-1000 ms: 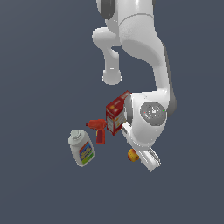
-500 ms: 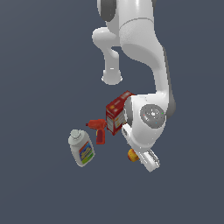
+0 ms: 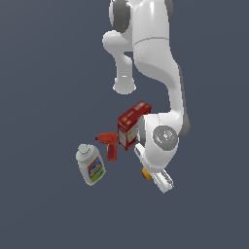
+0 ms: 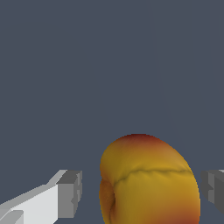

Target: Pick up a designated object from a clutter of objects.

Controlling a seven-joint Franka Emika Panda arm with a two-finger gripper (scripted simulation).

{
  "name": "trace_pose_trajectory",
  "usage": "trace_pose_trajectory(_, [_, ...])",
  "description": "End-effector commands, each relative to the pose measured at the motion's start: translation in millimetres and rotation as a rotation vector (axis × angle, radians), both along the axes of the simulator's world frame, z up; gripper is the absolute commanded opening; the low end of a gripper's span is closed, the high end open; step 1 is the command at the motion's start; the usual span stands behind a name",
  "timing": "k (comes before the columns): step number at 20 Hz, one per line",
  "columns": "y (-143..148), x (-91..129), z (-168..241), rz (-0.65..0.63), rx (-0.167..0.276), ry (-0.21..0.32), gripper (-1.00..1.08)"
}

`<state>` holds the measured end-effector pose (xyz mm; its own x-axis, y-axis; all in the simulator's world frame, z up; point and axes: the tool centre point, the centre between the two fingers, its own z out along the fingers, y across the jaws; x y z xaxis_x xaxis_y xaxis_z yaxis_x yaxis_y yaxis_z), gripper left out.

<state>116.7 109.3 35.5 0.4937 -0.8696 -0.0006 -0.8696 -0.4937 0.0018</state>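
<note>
Jaws stand apart on either side of the small yellow-orange fruit (image 4: 148, 181), neither pad touching it in the wrist view, so the gripper (image 4: 142, 192) is released and straddling its target. On the floor the fruit (image 3: 145, 173) peeks out beneath the arm's wrist, near the red cracker box (image 3: 130, 125). Judged step: final descent before grasp; next, close squarely on the fruit, then lift

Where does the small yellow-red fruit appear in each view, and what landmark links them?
Exterior view: the fruit peeks out low, just beside the arm's wrist, to the exterior view's right of the bottle.
Wrist view: fruit fills the foreground between the fingers.
Shared landmark: the end effector.
</note>
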Motion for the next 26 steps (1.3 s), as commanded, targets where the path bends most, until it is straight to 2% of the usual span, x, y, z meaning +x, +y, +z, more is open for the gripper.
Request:
trace_pose_trajectory(1, [0, 1, -2, 0.0, 0.0, -0.002, 1.0])
trace_pose_trajectory(2, [0, 2, -2, 0.0, 0.0, -0.002, 1.0])
trace_pose_trajectory(3, [0, 2, -2, 0.0, 0.0, -0.002, -1.0])
trace_pose_trajectory(17, [-1, 0, 1, -0.001, 0.0, -0.001, -1.0])
trace_pose_trajectory(26, [-8, -15, 31, -0.001, 0.0, -0.001, -1.0])
